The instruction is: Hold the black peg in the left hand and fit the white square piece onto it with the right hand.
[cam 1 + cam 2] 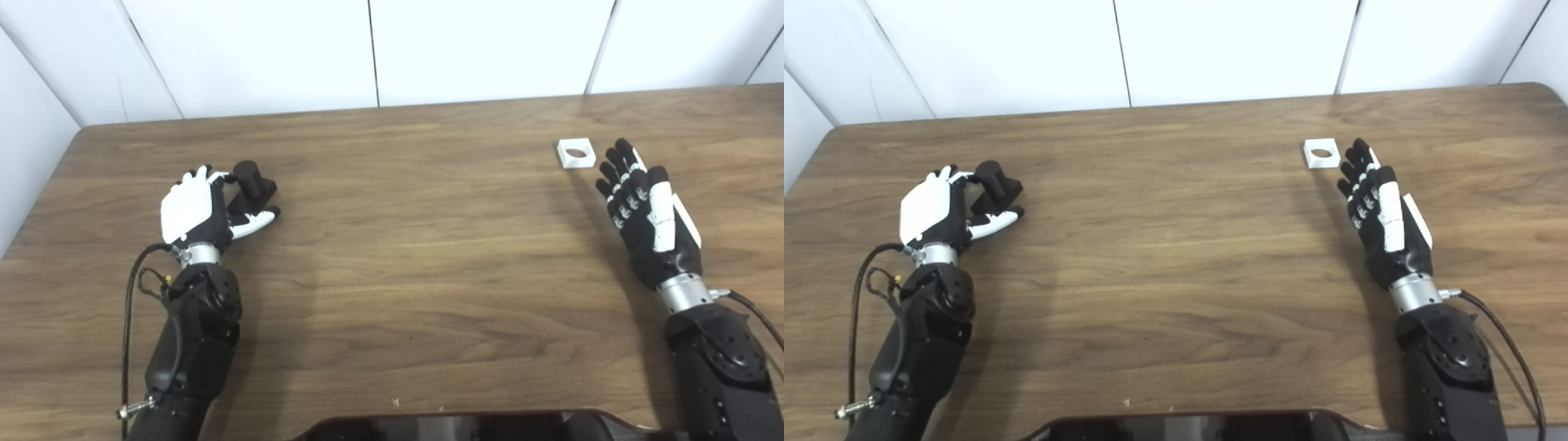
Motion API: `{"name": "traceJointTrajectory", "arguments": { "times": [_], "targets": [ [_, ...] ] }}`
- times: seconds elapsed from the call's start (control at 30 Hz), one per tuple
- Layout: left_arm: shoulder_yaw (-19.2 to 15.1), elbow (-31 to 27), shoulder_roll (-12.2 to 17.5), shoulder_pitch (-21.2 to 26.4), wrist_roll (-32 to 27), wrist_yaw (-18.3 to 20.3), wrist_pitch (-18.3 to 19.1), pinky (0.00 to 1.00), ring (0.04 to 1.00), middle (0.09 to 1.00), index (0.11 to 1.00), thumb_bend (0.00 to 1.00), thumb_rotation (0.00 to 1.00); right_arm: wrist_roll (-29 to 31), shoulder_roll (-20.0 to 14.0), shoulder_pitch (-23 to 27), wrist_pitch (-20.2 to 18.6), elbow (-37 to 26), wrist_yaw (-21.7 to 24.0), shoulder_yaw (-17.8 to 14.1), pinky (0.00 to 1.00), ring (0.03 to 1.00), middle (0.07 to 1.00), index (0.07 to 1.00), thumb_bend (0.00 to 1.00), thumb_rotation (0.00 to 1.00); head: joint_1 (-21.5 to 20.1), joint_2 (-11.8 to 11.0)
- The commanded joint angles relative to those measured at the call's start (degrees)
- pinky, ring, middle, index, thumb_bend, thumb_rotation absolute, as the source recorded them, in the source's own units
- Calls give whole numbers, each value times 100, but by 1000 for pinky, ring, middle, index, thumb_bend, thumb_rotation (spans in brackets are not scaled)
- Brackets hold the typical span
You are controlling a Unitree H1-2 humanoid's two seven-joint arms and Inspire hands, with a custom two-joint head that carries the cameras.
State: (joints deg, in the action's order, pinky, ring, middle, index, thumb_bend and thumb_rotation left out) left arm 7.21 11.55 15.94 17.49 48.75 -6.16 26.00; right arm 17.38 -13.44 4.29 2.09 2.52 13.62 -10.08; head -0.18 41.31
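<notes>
My left hand [193, 211], a white plastic back plate over black jointed fingers, curls around the matte black peg with its round post on a blocky base [252, 184]. The fingers wrap the far side of the base and the white-tipped thumb lies along its near side, so the hand is closed on the peg. I cannot tell whether the base rests on the desk or sits just clear of it. The post stands upright, its flat round top free above my fingers.

My right hand [646, 211] is spread flat, fingers straight and apart, holding nothing. Its palm side faces up and left, black with small white marks on the finger pads, and a white plate runs along the outer edge. The fingertips point toward the white square plastic piece with a round hole through its middle [576, 153], which lies flat just beyond them, close but not touching.

Both lie on the brown wood-grain desk [416, 263], smooth and slightly glossy, with rounded corners. The broad middle between my two hands is open wood. White wall panels with dark seams rise behind the far edge. A dark, glossy curved surface [453, 425] crosses the bottom of the view at the near edge, between my black forearms.
</notes>
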Motion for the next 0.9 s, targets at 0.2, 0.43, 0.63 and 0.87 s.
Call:
{"name": "traceJointTrajectory", "arguments": {
  "times": [0.2,0.43,0.63,0.87],
  "targets": [
    [82,-15,168,284,-13,-38,4,1000,1000,944,726,794,412,88,126,-331,175,390,62,-4,1000,1000,1000,1000,547,1000,7,12],
    [165,-27,218,258,-2,-5,54,1000,1000,933,694,778,389,47,112,-340,173,389,55,28,1000,1000,1000,1000,547,1000,15,6],
    [190,4,228,259,1,-59,34,1000,1000,920,674,776,369,25,117,-347,197,408,50,24,1000,1000,1000,1000,544,1000,7,-2],
    [161,15,206,259,-94,-179,-58,1000,1000,902,640,755,306,31,94,-374,175,406,65,21,1000,1000,1000,1000,543,1000,21,-5]
  ]
}}
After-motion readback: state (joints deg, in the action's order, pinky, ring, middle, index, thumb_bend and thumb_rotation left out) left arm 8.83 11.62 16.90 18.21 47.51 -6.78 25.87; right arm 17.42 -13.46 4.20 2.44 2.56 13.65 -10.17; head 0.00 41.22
